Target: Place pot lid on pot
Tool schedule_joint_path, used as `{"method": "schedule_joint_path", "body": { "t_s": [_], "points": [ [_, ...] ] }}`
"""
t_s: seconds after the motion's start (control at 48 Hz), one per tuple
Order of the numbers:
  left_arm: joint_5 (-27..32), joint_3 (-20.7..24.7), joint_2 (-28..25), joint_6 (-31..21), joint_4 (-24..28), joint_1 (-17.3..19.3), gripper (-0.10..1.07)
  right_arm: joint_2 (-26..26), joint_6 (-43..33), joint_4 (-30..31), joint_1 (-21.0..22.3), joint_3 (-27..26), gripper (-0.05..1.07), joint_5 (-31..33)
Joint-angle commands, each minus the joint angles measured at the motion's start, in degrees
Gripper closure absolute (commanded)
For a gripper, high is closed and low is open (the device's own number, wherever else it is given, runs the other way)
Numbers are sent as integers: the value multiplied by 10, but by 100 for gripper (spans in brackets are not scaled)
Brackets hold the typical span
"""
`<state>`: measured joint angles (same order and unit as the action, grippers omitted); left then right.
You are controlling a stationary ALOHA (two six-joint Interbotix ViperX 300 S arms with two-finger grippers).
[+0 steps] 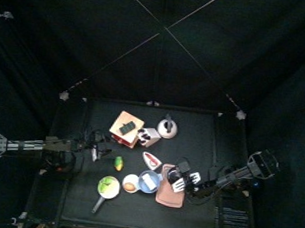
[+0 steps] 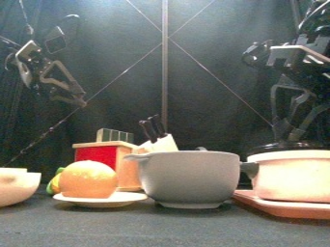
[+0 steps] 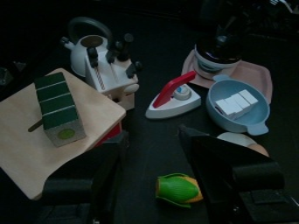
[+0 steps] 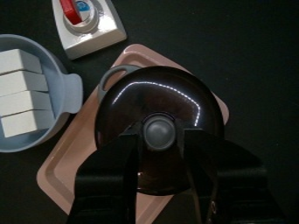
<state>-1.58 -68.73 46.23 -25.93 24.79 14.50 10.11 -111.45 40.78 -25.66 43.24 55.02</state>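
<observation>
The right hand (image 4: 160, 171) hangs open, straddling the knob of the dark lid (image 4: 160, 122) already seated on the pot (image 2: 290, 174). At nine o'clock, the left hand (image 3: 160, 166) waits open.

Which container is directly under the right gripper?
The lidded pot on the pink tray; the blue bowl of white blocks sits beside it.
</observation>
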Motion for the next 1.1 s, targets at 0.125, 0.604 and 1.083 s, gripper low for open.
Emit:
{"method": "schedule_joint_path", "body": {
  "t_s": [0.125,0.604,1.083],
  "points": [
    [-2,7,0,0,0,1,11,4,1,2,1,-11,49,-6],
    [-3,7,-1,0,0,1,11,10,5,2,1,-12,49,-3],
    [-3,6,-1,0,0,1,11,13,5,-1,1,-5,49,-3]
  ]
}}
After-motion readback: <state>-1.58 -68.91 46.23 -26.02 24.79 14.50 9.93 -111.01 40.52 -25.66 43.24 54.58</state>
